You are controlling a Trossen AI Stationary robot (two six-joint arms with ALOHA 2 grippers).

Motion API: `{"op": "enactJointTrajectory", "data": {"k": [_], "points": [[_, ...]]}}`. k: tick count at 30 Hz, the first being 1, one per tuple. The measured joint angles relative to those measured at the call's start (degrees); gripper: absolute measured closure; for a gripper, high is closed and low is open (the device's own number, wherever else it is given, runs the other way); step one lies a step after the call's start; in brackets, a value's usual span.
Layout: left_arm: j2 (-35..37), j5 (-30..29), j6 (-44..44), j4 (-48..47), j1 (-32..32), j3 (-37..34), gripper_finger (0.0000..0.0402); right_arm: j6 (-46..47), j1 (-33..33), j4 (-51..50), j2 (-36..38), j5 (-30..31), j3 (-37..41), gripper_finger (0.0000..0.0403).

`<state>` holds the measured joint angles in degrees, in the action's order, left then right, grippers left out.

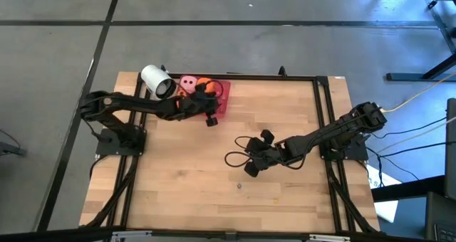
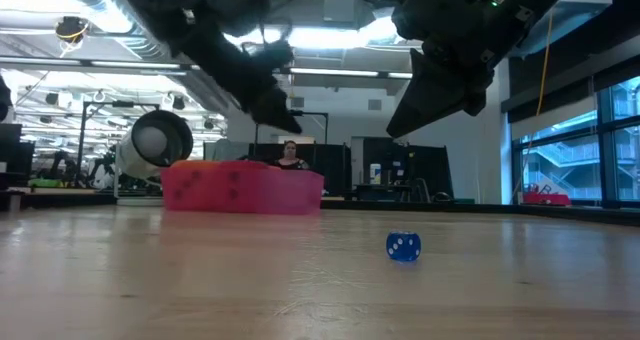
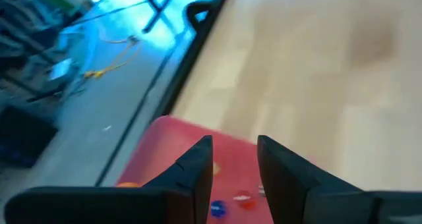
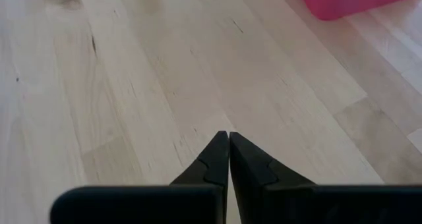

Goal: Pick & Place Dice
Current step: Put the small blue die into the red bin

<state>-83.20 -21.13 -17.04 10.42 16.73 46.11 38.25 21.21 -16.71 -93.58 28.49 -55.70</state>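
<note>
Wooden counter (image 1: 214, 178) is seen carrying a red tray (image 1: 221, 103) by its far edge; above it the left tool (image 3: 234, 159) is spread empty, while the right tool (image 4: 228, 151) is held pressed together mid-counter.

I count two arms; one red tray (image 1: 222, 103); one pink die (image 1: 188, 81) and two orange dice (image 1: 203, 82) in it, among others; two small blue dice (image 2: 403, 246); one white roll (image 1: 157, 82).

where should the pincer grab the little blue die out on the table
Probably by two opposite flat side faces, coming straight down from above. The blue die sits flat on the bare table with nothing beside it, so the sides are free. The right pincer, now shut, would have to open first.
</note>
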Motion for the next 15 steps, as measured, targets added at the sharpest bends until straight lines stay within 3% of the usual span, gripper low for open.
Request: {"op": "enactJointTrajectory", "data": {"k": [4, 8, 15], "points": [[4.20, 1.84, 3.11, -4.43, -4.22, 0.00, 0.0290, -0.10, 0.00, 0.00, 0.00, -0.08, 0.00, 0.0387], [7.60, 3.69, 3.88, -8.43, -8.72, 0.04, 0.0295, -0.18, 0.02, 0.11, 0.00, -4.58, 0.00, 0.0387], [13.48, 2.27, 7.89, -15.53, -16.98, 0.04, 0.0310, -4.63, 2.95, 2.67, 0.00, -9.58, 0.00, 0.0387]]}}
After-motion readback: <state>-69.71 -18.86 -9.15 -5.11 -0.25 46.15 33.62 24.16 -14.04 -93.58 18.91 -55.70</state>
